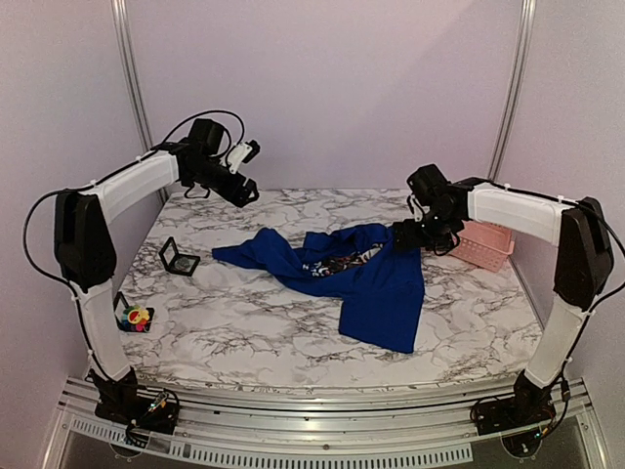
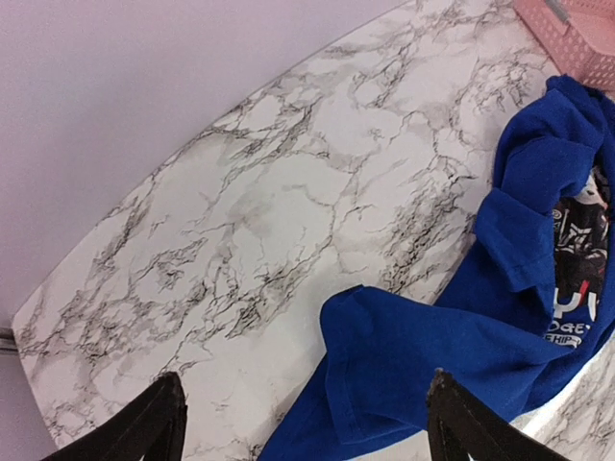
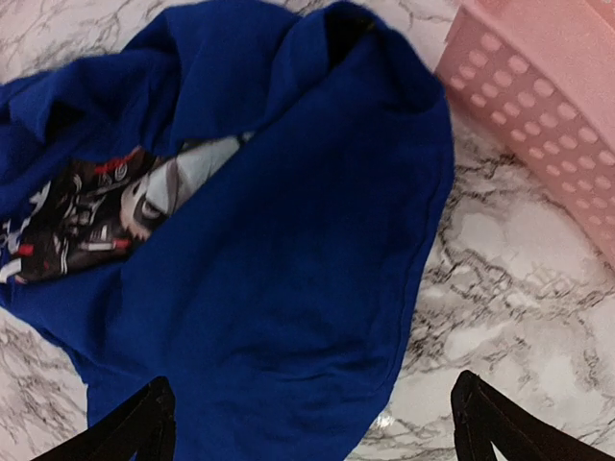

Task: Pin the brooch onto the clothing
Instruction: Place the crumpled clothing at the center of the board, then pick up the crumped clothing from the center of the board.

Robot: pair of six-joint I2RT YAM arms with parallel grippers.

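The royal-blue T-shirt [image 1: 356, 278] lies crumpled in the middle of the marble table, its dark print partly folded in; it also shows in the left wrist view [image 2: 461, 346] and the right wrist view [image 3: 269, 279]. The multicoloured flower brooch [image 1: 136, 317] sits in a small black holder at the table's near left edge, beside the left arm. My left gripper [image 1: 249, 193] is open and empty, raised above the table's back left, over the shirt's left sleeve [image 2: 384, 336]. My right gripper [image 1: 407, 237] is open and empty, just above the shirt's right edge.
A pink lattice basket [image 1: 479, 244] stands at the right, close behind the right gripper; it also shows in the right wrist view [image 3: 548, 106]. A black open-frame holder with a grey disc [image 1: 179, 257] lies at the left of the table.
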